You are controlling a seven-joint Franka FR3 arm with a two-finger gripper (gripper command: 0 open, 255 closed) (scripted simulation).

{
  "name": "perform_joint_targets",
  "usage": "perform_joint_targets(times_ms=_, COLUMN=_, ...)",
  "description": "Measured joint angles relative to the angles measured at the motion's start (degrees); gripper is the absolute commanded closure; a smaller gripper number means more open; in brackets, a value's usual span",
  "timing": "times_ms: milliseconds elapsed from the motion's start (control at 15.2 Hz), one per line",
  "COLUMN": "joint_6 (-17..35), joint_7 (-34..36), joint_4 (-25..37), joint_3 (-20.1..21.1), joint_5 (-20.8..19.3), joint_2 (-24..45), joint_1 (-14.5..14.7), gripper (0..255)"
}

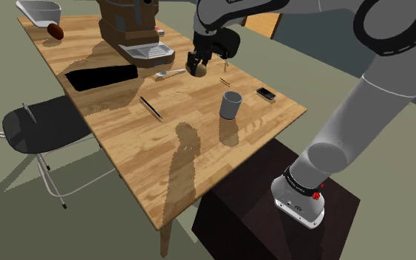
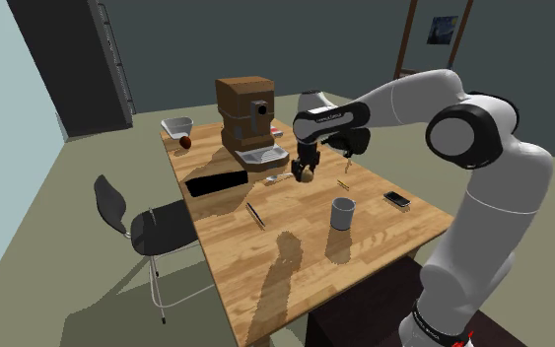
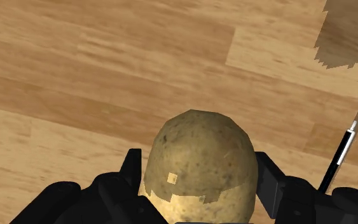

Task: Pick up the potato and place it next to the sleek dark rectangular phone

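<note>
Potato (image 3: pixel 199 149) clasped in the gripper (image 3: pixel 199 173) — squarely between its fingers

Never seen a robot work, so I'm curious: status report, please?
Gripper shut on potato, above the table. Phone apart, near table edge. Grey cup near the route.

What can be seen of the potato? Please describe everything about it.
The potato is rounded and tan-yellow, with small dark speckles and a few pale patches on its skin. The end effector is shut on it: one black finger presses each side, and its blunt end sticks out beyond them. It seems to hang well above the wooden table, touching nothing else, near the brown coffee machine and apart from the dark phone.
</note>
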Motion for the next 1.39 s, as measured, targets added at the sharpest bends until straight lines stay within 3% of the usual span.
perform_joint_targets(times_ms=858, joint_6=2.4, joint_7=-17.3, joint_4=-14.0, joint_3=-9.0, joint_5=0.8, joint_2=-12.0, joint_1=-8.0, gripper=255)
perform_joint_targets(times_ms=1122, joint_6=2.5, joint_7=-22.5, joint_4=-15.6, joint_3=-12.1, joint_5=0.4, joint_2=-13.5, joint_1=-10.4, gripper=255)
perform_joint_targets(times_ms=1386, joint_6=4.8, joint_7=-23.7, joint_4=-17.3, joint_3=-12.9, joint_5=0.3, joint_2=-13.0, joint_1=-10.9, gripper=255)
